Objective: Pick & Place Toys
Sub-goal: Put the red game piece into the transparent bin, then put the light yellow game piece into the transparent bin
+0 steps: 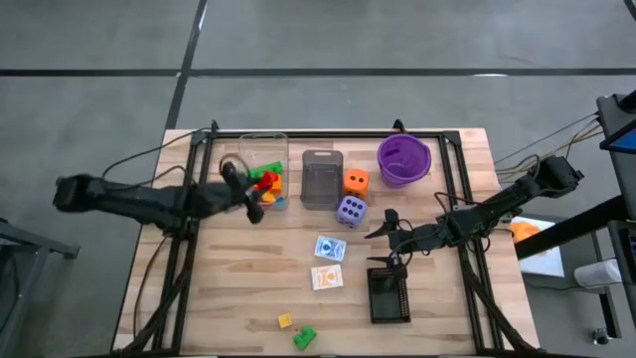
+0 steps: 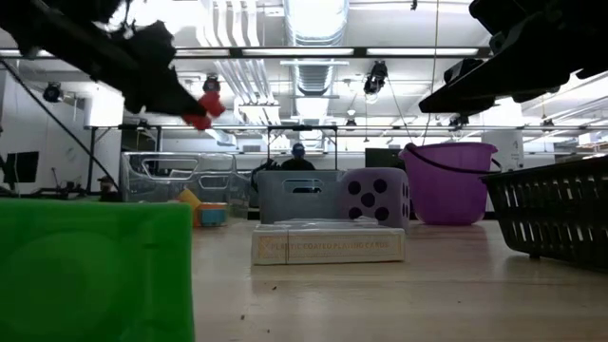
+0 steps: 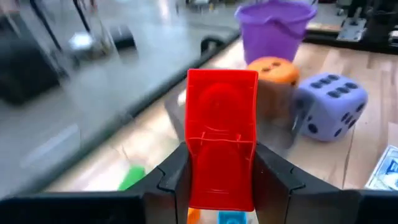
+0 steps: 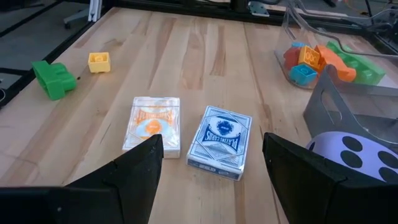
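Note:
My left gripper [image 1: 255, 202] is shut on a red brick [image 3: 222, 143] and is raised above the clear bin [image 1: 263, 164], which holds green, orange, red and blue bricks. The low view shows the brick [image 2: 205, 109] high over the table. My right gripper [image 4: 214, 171] is open and empty to the right of two card packs, a blue one [image 4: 221, 140] and an orange one [image 4: 151, 122], both lying flat. A yellow brick [image 1: 285, 320] and a green brick [image 1: 305, 338] lie near the front edge. An orange die [image 1: 356, 181] and a purple die [image 1: 350, 210] sit beside the grey bin [image 1: 321, 179]. My left gripper pinches the red brick by its two opposite sides [image 3: 194, 168] between the two fingers. The brick sticks out beyond the fingertips [image 3: 174, 177]. In the low view the fingers slant downward and the brick is lifted clear of the table and the bin.
A purple bowl [image 1: 403, 159] stands at the back right. A black bin [image 1: 389, 295] sits in front of my right gripper's arm. Bare wood lies at the table's front left and between the card packs and the loose bricks.

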You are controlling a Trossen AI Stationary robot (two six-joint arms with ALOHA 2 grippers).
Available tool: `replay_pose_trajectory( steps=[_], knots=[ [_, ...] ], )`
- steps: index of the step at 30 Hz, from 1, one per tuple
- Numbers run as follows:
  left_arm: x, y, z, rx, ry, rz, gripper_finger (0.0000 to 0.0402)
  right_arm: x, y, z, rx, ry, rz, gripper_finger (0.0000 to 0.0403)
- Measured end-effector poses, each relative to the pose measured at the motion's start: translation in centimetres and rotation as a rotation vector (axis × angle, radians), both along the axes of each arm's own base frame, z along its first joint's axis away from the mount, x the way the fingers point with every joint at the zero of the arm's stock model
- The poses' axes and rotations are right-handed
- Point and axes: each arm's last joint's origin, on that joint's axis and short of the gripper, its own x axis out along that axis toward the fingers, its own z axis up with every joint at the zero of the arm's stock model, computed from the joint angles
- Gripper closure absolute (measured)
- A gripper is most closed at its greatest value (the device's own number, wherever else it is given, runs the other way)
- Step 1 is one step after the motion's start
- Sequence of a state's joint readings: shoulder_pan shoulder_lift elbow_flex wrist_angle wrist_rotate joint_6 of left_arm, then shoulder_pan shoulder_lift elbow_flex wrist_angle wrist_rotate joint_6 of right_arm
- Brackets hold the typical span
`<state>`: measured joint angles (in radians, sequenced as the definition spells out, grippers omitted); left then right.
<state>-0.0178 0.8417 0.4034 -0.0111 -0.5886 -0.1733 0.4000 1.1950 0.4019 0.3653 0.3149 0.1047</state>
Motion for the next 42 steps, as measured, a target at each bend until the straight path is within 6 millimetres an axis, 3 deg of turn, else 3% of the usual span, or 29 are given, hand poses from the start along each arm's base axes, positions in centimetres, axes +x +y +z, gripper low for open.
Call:
replay_pose_trajectory(
  steps=[2,4,11,14,18,23,29,34,39,42],
  knots=[
    [-0.4,1.3,-0.2,-0.092,0.003,-0.007,0.0280,0.0,0.0,0.0,0.000,0.000,0.000,0.0128],
    [-0.6,2.4,-0.3,-0.172,0.006,-0.006,0.0253,0.0,0.0,0.0,-0.001,0.000,0.000,0.0128],
    [-1.4,3.7,-1.0,-0.289,0.064,0.071,0.0059,0.0,0.0,0.0,-0.010,0.000,0.002,0.0128],
    [-1.4,3.7,-1.0,-0.316,0.053,0.073,0.0014,0.0,0.0,0.0,-0.013,0.000,0.004,0.0128],
    [-1.1,3.5,-0.1,-0.361,0.016,-0.003,0.0040,0.0,0.0,0.0,-0.013,0.000,0.004,0.0128],
    [-0.2,1.7,1.5,-0.388,0.010,-0.316,0.0097,0.0,0.0,-0.1,-0.014,0.003,0.003,0.0128],
    [0.5,-4.1,1.8,-0.231,0.051,-0.693,0.0132,-0.2,-0.1,-0.4,-0.017,0.012,0.003,0.0128],
    [0.6,-9.9,0.4,-0.028,0.123,-0.809,0.0135,-0.2,-0.1,-0.5,-0.013,0.014,0.001,0.0128],
    [1.3,-14.1,-1.8,0.002,0.251,-0.925,0.0135,-0.2,-0.1,-0.5,-0.013,0.014,0.001,0.0128],
    [2.8,-16.2,-2.9,0.013,0.339,-0.960,0.0135,-0.2,-0.1,-0.5,-0.013,0.014,0.001,0.0128]
  ],
)
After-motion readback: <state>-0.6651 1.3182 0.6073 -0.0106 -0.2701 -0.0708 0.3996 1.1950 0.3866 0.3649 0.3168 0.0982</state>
